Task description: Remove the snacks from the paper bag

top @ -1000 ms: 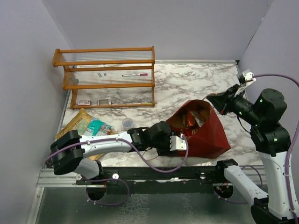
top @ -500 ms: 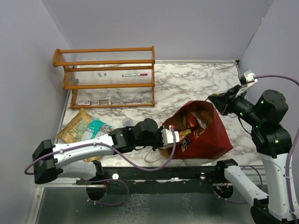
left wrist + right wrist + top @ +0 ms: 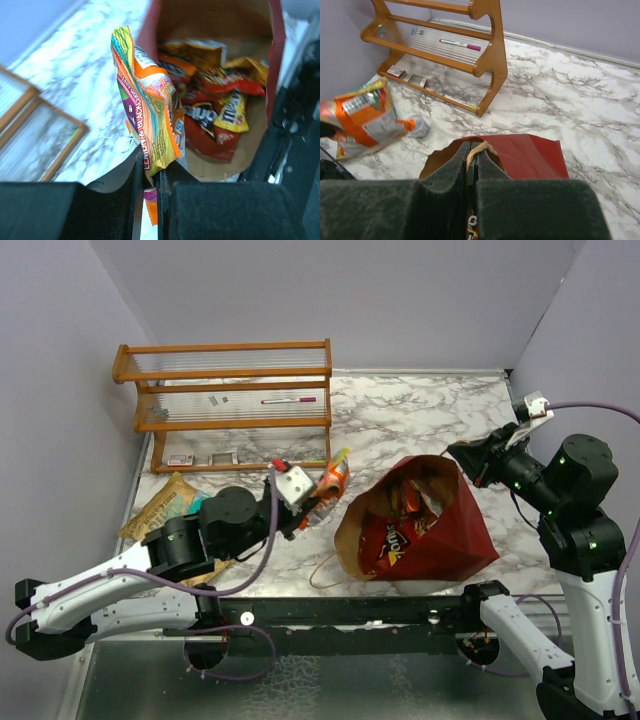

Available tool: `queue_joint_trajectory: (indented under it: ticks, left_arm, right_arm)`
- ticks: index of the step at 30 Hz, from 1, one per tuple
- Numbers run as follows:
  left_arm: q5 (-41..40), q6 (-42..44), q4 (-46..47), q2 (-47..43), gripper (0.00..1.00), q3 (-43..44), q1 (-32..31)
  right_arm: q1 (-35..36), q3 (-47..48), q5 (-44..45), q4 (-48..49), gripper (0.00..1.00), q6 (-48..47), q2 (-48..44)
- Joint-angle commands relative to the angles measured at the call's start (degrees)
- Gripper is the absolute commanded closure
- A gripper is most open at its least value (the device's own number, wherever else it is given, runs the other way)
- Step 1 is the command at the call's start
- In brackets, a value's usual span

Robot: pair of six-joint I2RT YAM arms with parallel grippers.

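One paper bag point(image 3: 460, 535), one wooden rack point(image 3: 230, 405), one packet point(image 3: 329, 484) aloft (several more inside the bag)

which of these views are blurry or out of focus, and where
Left wrist: the orange packet is sharp, the left gripper holding it is dark but fairly sharp, the wooden shelf hazy. Right wrist: the orange packet at the left is blurred; shelf and marble table crisp. Top external: evenly lit, no glare.

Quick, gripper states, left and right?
Left gripper: shut on the orange snack packet.
Right gripper: shut on the paper bag handle.
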Motion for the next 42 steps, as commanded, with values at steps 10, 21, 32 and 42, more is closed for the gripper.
queue_joint_trajectory:
  ticks: [10,21,32,42]
  left_arm:
    - [-40.6,-10.0,-17.7,-3.2,1.0,5.0,-0.3]
    - [-42.8,-0.7,-6.9,-5.0,1.0,-6.2,6.3]
    - [-32.3,-1.7,-1.7,3.7,1.0,-13.3,38.6]
    - [-29.5,-7.5,4.3,6.7,1.0,-17.9,50.9]
  right_arm:
    - [0.1,0.1,0.9,4.6,0.98,-0.3,-1.2]
    - [0.1,0.0,0.5,4.8,0.98,0.3,-1.4]
    - [0.1,0.9,0.8,3.3,0.98,-0.2,-1.9]
    - [0.1,0.8,0.1,4.0,0.98,-0.2,-1.6]
